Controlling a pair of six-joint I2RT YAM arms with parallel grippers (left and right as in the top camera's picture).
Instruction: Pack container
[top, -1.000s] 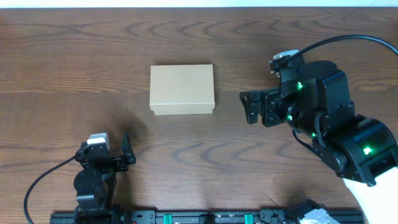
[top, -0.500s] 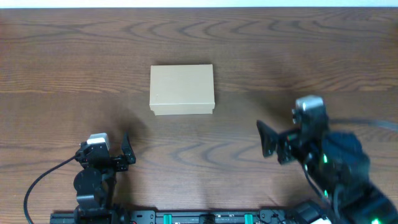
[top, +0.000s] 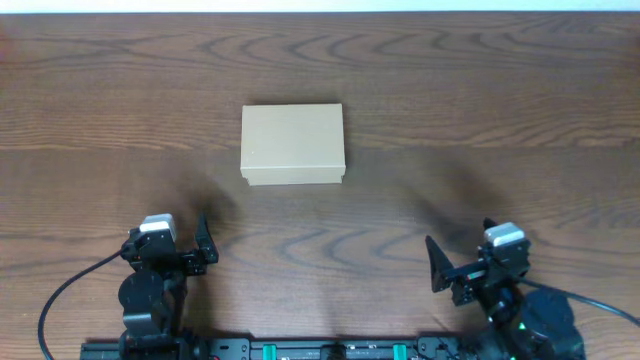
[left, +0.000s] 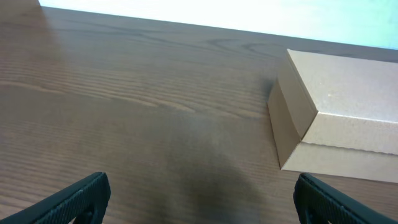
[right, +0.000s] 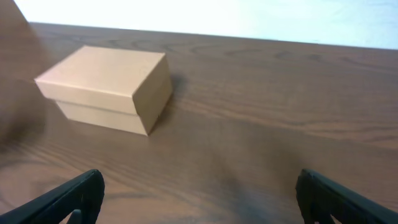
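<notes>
The container (top: 292, 143) is a small tan cardboard box, lid shut, on the wooden table a little left of centre. It shows at the right in the left wrist view (left: 339, 121) and at the upper left in the right wrist view (right: 109, 87). My left gripper (top: 200, 245) is open and empty near the front left edge, well short of the box (left: 199, 202). My right gripper (top: 440, 268) is open and empty near the front right edge, far from the box (right: 199, 199). No small loose items show.
The brown wooden table (top: 480, 110) stretches around the box. A black rail (top: 320, 350) runs along the front edge between the two arm bases.
My right arm has drawn back from beside the box's right side to the front right edge of the table. The left arm and the box have not moved.
</notes>
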